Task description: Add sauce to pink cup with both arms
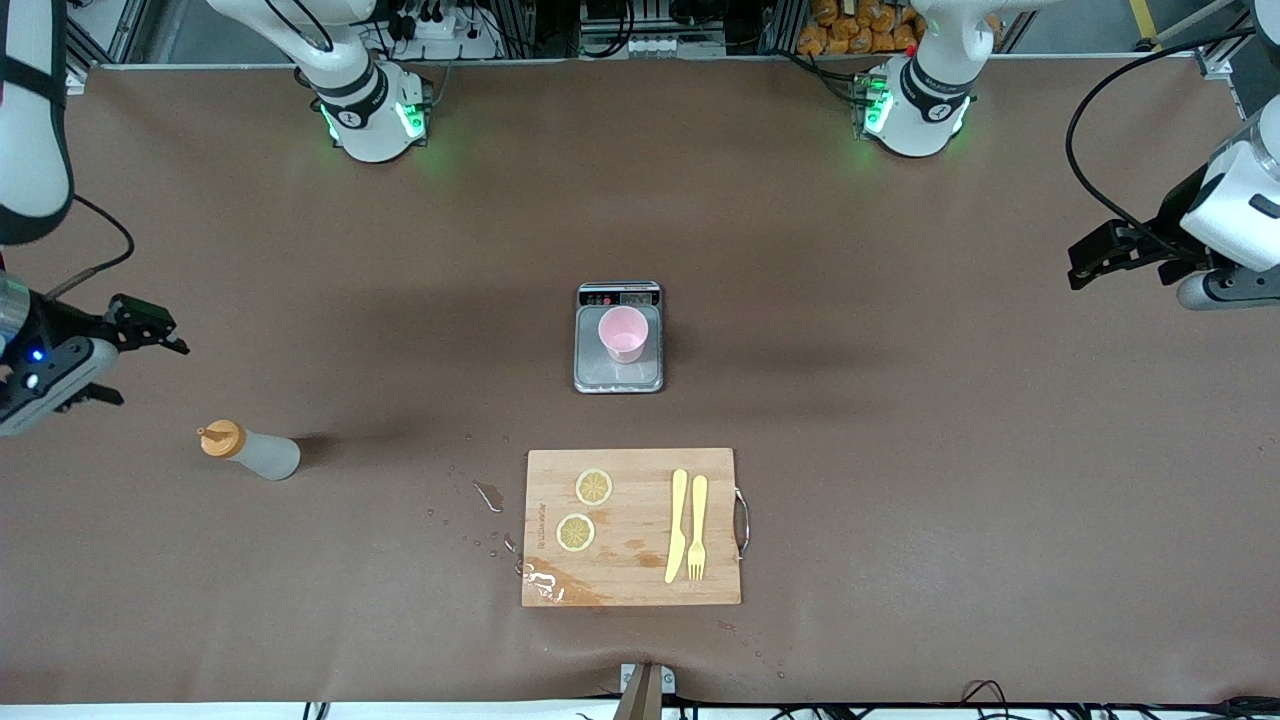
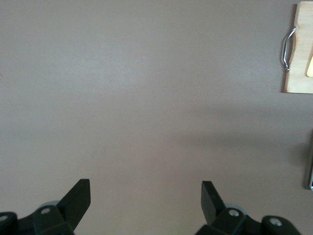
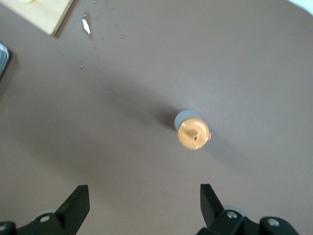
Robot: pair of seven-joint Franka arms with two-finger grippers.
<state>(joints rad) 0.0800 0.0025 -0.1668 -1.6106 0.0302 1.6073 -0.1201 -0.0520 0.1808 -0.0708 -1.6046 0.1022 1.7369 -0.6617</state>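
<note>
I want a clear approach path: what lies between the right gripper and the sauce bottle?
Nothing: bare brown table separates the open right gripper from the upright sauce bottle, as the right wrist view shows.

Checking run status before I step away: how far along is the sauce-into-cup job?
Done: only the setup. The pink cup sits on the scale, and it looks empty. In hand: nothing. The right end effector hangs open over the upright sauce bottle; the left end effector waits open over bare table. Left: grasp the bottle, carry it to the cup and squeeze.
</note>
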